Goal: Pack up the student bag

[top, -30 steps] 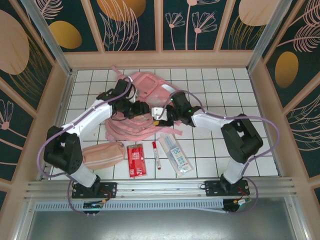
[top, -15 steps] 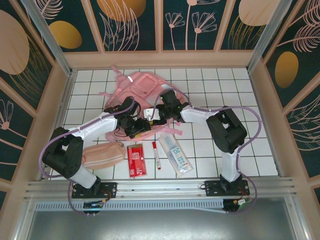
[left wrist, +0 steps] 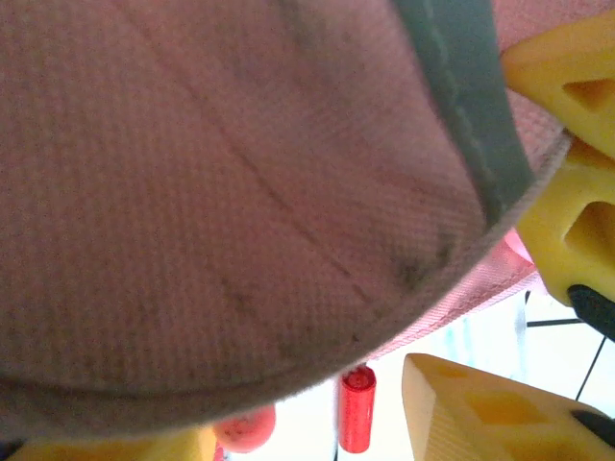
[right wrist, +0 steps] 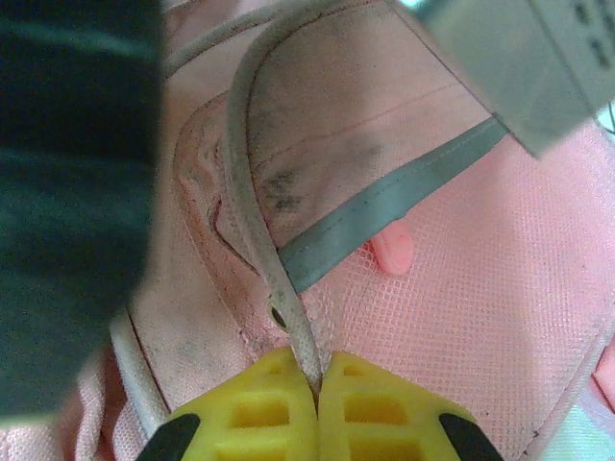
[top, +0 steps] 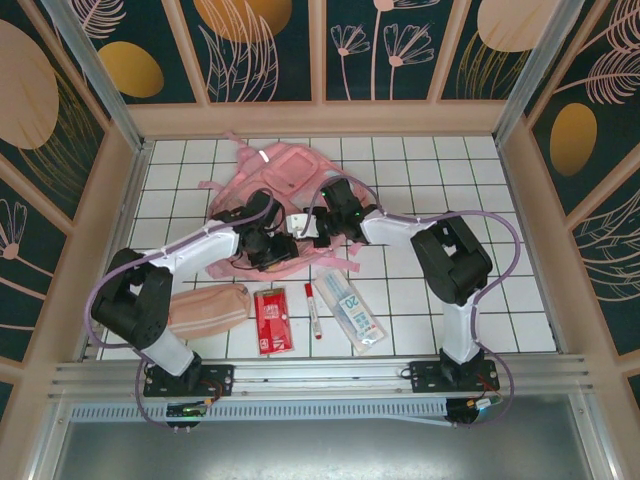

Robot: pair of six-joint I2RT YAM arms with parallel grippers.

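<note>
The student bag (top: 285, 175), light pink with grey strips, lies crumpled at the middle of the tiled table. My right gripper (top: 318, 228) is shut on the grey piping of its flap edge (right wrist: 288, 317), yellow fingertips (right wrist: 269, 403) pressed together round it. A grey reflective strip (right wrist: 384, 206) and pink mesh (right wrist: 480, 288) lie beyond. My left gripper (top: 274, 246) sits over the bag's front edge, and pink fabric (left wrist: 240, 192) drapes over its camera. Its yellow fingers (left wrist: 480, 413) stand apart, with nothing seen between the tips. The right gripper's fingers (left wrist: 577, 221) show beside the flap edge.
In front of the bag lie a peach pencil pouch (top: 205, 307), a red box (top: 272, 318), a red marker (top: 313, 308) and a clear packet (top: 353, 308). Wooden walls (top: 120, 200) enclose the table. Bare tiles (top: 470, 180) stretch to the right.
The right gripper swung left to the bag's flap and closed on its edge piping. The left gripper came down over the bag's front. The bag stayed in about the same place.
</note>
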